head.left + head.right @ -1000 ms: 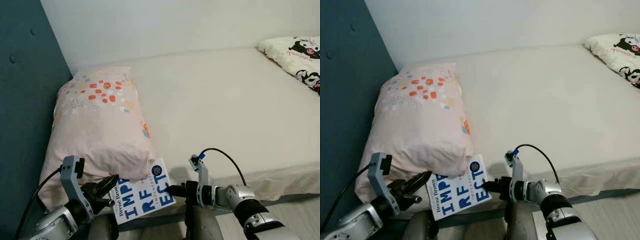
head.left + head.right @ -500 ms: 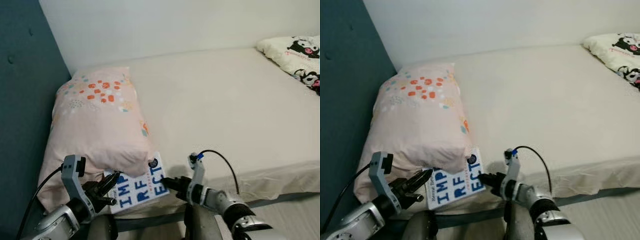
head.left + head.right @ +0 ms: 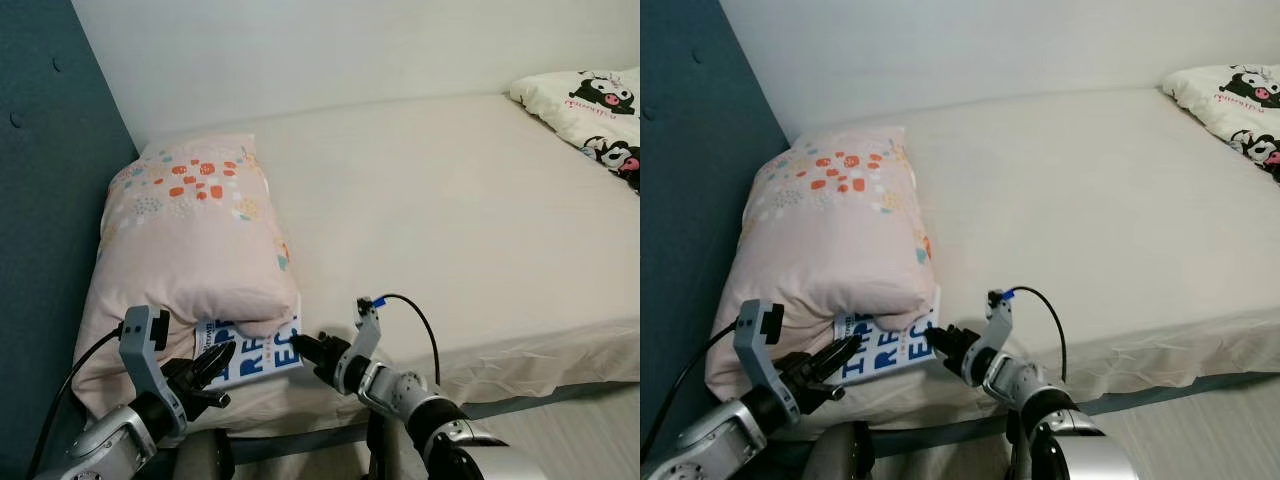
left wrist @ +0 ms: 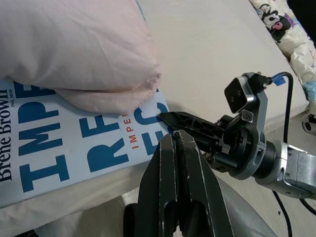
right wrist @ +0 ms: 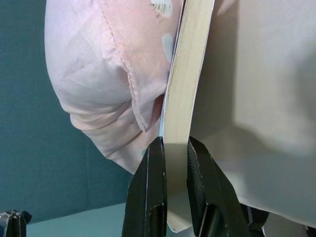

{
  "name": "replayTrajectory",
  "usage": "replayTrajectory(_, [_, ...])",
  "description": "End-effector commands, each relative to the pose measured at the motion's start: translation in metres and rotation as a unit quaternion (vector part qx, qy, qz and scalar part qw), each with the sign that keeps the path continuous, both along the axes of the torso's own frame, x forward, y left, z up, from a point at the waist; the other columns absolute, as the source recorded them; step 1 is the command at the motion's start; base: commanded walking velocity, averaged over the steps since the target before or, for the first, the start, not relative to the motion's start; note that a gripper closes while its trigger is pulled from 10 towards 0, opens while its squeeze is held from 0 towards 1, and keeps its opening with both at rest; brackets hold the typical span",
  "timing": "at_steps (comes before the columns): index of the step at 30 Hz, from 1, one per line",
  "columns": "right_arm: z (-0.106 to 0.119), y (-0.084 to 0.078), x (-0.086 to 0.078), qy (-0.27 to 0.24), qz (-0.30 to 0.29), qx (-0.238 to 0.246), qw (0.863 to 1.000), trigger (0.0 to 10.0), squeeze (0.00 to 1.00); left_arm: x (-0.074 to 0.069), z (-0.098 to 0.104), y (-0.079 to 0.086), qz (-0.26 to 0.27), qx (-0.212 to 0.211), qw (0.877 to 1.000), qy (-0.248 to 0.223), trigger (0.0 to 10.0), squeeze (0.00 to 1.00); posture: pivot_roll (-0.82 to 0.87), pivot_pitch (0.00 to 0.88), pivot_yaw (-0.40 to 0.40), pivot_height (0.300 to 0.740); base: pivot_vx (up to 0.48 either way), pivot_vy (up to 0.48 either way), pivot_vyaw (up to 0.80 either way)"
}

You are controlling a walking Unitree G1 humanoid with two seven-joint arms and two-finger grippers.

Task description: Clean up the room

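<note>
Two grippers are down at the near edge of the bed (image 3: 480, 220), and only one of them matters for the coming move. The right gripper (image 3: 303, 346) has its two black fingers pinched on the outer edge of the book (image 3: 252, 352), the page block caught between them as the right wrist view shows. From that gripper the book runs away toward about ten o'clock, lying flat on the sheet with its far half tucked beneath the front corner of the pink pillow (image 3: 190, 240). Its blue lettering peeks out under the pillow's sagging lip.

The book's long side seems to run roughly along the mattress edge, from nine to three o'clock, so the grip is on one short end and any further travel goes lengthwise under the pillow.

The left gripper (image 3: 215, 365) sits at the book's other visible corner, near seven o'clock of it, fingers pressed together on nothing; whether the tips touch the cover I cannot tell. Both arms are close, yet the right one owns the book. I judge the next push would slide it deeper toward ten o'clock, with the pillow's weight likely to drag on the cover.

At the far two o'clock corner lies a cartoon-print pillow (image 3: 590, 95), well apart.
</note>
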State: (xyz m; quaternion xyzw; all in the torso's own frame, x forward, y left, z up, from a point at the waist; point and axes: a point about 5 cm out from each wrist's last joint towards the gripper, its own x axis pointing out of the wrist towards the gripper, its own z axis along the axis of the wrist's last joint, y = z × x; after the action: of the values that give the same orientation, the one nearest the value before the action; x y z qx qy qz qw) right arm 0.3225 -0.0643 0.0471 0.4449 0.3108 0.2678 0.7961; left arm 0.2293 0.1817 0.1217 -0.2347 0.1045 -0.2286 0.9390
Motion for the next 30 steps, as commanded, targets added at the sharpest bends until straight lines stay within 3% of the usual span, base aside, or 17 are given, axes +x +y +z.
replayTrajectory(1, [0.014, 0.003, 0.011, -0.021, -0.012, 0.003, 1.000, 0.0, 0.00, 0.001, -0.003, 0.005, 0.019, 0.004, 1.000, 0.003, 10.0, 0.00, 0.02, 0.216, -0.009, 0.587, 0.000, 0.000, 0.00])
replayTrajectory(10, [0.009, -0.004, 0.010, -0.015, -0.011, -0.021, 1.000, 0.0, 0.00, 0.000, -0.003, -0.001, 0.013, -0.001, 1.000, -0.001, 10.0, 0.00, 0.02, 0.208, -0.016, 0.587, 0.000, 0.000, 0.00])
replayTrajectory(11, [0.008, -0.005, 0.010, -0.014, -0.013, -0.025, 1.000, 3.3, 0.00, 0.000, -0.003, -0.002, 0.013, -0.002, 1.000, -0.001, 10.0, 0.00, 0.02, 0.204, -0.014, 0.587, 0.000, 0.000, 0.00])
replayTrajectory(12, [0.008, -0.005, 0.010, -0.014, -0.013, -0.025, 1.000, 3.3, 0.00, 0.000, -0.003, -0.002, 0.013, -0.002, 1.000, -0.001, 10.0, 0.00, 0.02, 0.204, -0.014, 0.587, 0.000, 0.000, 0.00])
replayTrajectory(13, [0.003, -0.010, 0.008, -0.006, -0.023, -0.047, 0.999, 9.6, 0.03, -0.001, -0.003, -0.005, 0.007, -0.005, 1.000, -0.001, 10.0, 0.00, 0.02, 0.205, -0.013, 0.587, 0.000, 0.000, 0.00])
replayTrajectory(14, [0.001, -0.011, 0.008, -0.005, -0.025, -0.052, 0.998, 9.6, 0.03, -0.001, -0.003, -0.006, 0.006, -0.006, 1.000, -0.001, 10.0, 0.00, 0.02, 0.205, -0.013, 0.587, 0.000, 0.000, 0.00])
replayTrajectory(15, [-0.003, -0.015, 0.006, 0.006, -0.037, -0.052, 0.998, 10.0, 1.00, -0.001, -0.003, -0.010, -0.001, -0.011, 1.000, 0.000, 10.0, 0.00, 0.02, 0.204, -0.011, 0.587, 0.000, 0.000, 0.00])
replayTrajectory(25, [-0.007, -0.029, 0.007, 0.016, -0.087, -0.044, 0.995, 10.0, 1.00, -0.003, 0.000, -0.020, -0.017, -0.038, 0.999, -0.006, 10.0, 0.00, 0.02, 0.200, -0.011, 0.587, 0.000, 0.000, 0.00])
replayTrajectory(26, [-0.008, -0.032, 0.007, 0.015, -0.092, -0.061, 0.994, 10.0, 1.00, -0.004, 0.001, -0.022, -0.019, -0.046, 0.999, -0.006, 10.0, 0.00, 0.02, 0.200, -0.011, 0.587, 0.000, 0.000, 0.00])
replayTrajectory(27, [-0.010, -0.037, 0.006, 0.005, -0.085, -0.090, 0.992, 10.0, 0.31, -0.006, 0.003, -0.024, -0.021, -0.056, 0.998, -0.007, 10.0, 0.00, 0.02, 0.193, -0.017, 0.587, 0.000, 0.000, 0.00])
replayTrajectory(28, [-0.012, -0.041, 0.005, -0.004, -0.072, -0.121, 0.990, 10.0, 0.00, -0.007, 0.004, -0.027, -0.023, -0.064, 0.998, -0.008, 10.0, 0.00, 0.02, 0.191, -0.019, 0.587, 0.000, 0.000, 0.00])
replayTrajectory(30, [-0.014, -0.043, 0.003, -0.010, -0.062, -0.142, 0.988, 10.0, 0.00, -0.008, 0.005, -0.028, -0.024, -0.068, 0.997, -0.008, 10.0, 0.00, 0.02, 0.191, -0.019, 0.587, 0.000, 0.000, 0.00])
